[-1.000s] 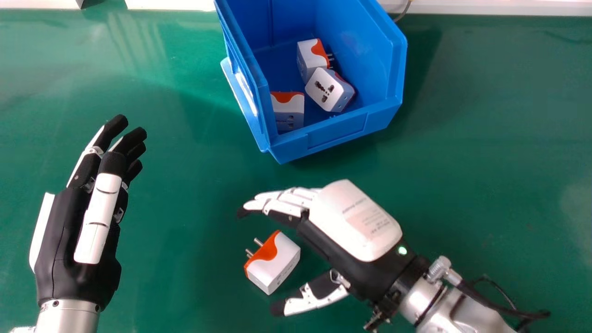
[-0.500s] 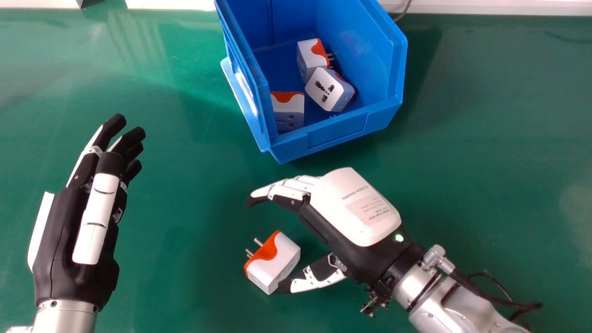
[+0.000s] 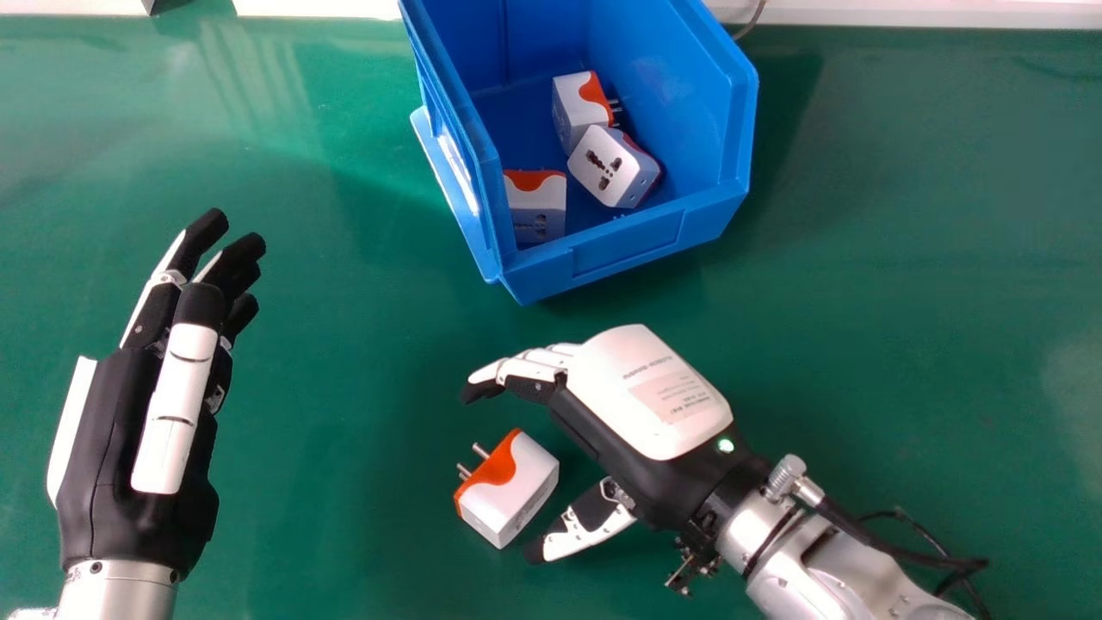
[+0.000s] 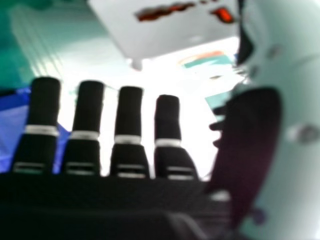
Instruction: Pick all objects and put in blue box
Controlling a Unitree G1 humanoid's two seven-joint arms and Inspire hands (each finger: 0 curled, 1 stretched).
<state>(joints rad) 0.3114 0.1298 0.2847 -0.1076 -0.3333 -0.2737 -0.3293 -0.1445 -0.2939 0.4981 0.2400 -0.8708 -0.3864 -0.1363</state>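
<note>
The right robot hand (image 3: 650, 400), in the head view, is wide and empty near one plug adapter (image 3: 525, 482) on the counter (image 3: 344, 517). My left robot hand (image 3: 129, 439) is also wide. I count four adapters: this one and three in one blue box (image 3: 620, 250). The counter adapter is white, orange-edged, with metal pins (image 3: 481, 450).

In the right hand view, I read extended fingers (image 4: 90, 107), thumb (image 4: 255, 135) apart.

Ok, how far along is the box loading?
Looks mostly done: three white-and-orange plug adapters sit inside the blue box. Nothing is in hand: the right hand is open beside the adapter on the green table, not gripping it. The left hand is open and empty at the left. Left to do: grasp that one adapter and put it in the box.
</note>
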